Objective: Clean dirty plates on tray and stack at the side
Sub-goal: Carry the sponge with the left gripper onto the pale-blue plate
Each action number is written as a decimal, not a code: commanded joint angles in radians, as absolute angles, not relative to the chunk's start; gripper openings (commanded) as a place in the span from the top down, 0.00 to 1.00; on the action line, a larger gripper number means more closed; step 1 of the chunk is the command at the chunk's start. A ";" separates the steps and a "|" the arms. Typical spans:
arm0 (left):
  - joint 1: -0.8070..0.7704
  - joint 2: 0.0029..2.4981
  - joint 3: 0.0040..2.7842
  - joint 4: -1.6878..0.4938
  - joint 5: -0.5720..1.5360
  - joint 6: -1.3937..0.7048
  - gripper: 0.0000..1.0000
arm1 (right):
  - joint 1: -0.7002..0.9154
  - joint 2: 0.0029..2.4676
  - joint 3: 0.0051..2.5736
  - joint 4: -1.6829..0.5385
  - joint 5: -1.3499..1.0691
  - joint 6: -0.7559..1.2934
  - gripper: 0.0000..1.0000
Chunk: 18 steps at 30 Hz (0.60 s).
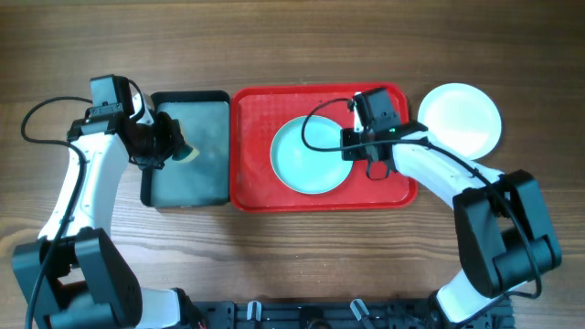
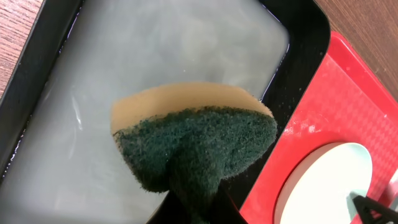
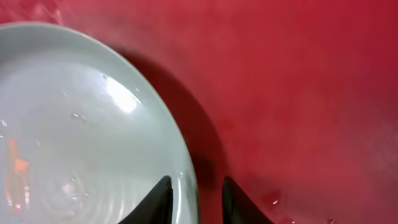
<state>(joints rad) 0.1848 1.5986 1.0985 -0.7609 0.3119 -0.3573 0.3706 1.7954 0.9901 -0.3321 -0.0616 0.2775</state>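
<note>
A pale aqua plate lies in the middle of the red tray. My right gripper is at the plate's right rim. In the right wrist view its fingers are closing on the rim of the wet plate, one inside and one outside, above the tray. A dark shadow lies under that rim. The white plate sits on the table right of the tray. I see no second aqua plate. My left gripper is shut on a green and tan sponge over the black tray.
The black tray with a grey inside stands just left of the red tray and holds cloudy water. The red tray's corner and the aqua plate show at the right of the left wrist view. Bare wooden table lies around.
</note>
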 commanded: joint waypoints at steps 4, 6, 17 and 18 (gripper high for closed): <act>0.180 1.600 1.090 -0.747 0.310 -0.345 0.94 | 0.371 1.779 0.953 -0.253 -0.044 0.324 0.96; 0.180 1.600 1.090 -0.737 0.310 -0.344 0.94 | 0.371 1.779 0.953 -0.224 -0.040 0.434 0.96; -0.070 1.600 1.090 -0.577 0.294 -0.266 0.93 | 0.373 1.779 0.953 -0.313 -0.135 0.631 0.96; -0.092 1.600 1.090 -0.567 0.294 -0.266 0.93 | 0.373 1.779 0.953 -0.314 -0.160 0.631 0.96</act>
<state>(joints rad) -0.0299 1.5986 1.0966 -0.5968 0.2996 -0.2897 0.3706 1.7947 0.9577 -0.3012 -0.0795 0.6128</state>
